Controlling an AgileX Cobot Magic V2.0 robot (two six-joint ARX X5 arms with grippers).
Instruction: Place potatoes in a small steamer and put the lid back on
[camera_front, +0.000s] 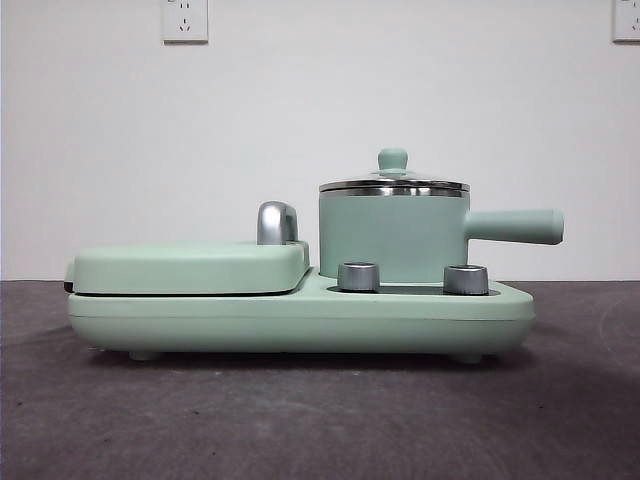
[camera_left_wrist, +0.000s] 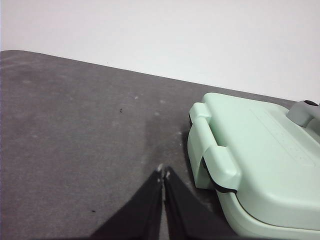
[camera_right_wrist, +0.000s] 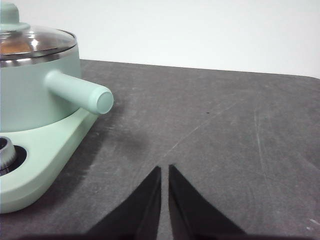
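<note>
Front view: white wall (camera_front: 320, 100) with two sockets, dark grey table (camera_front: 300, 420). Left gripper (camera_left_wrist: 163, 174) jaws pressed together, empty, beside griddle cover (camera_front: 190, 268). Small steamer (camera_front: 395, 235) sits on the base (camera_front: 300, 320), lid (camera_front: 393, 180) on; orange potato (camera_right_wrist: 15, 46) inside. Right gripper (camera_right_wrist: 165, 170) nearly closed, empty, near handle (camera_right_wrist: 80, 92).

Background: a plain white wall (camera_front: 320, 100) with no markings. Two white wall sockets (camera_front: 185, 19) are mounted high on the wall, one toward each upper corner, the second (camera_front: 627, 19) cut by the frame edge. Below the wall, a dark grey bench (camera_front: 320, 420) with a scuffed, speckled surface. Lighting is even and diffuse.
</note>
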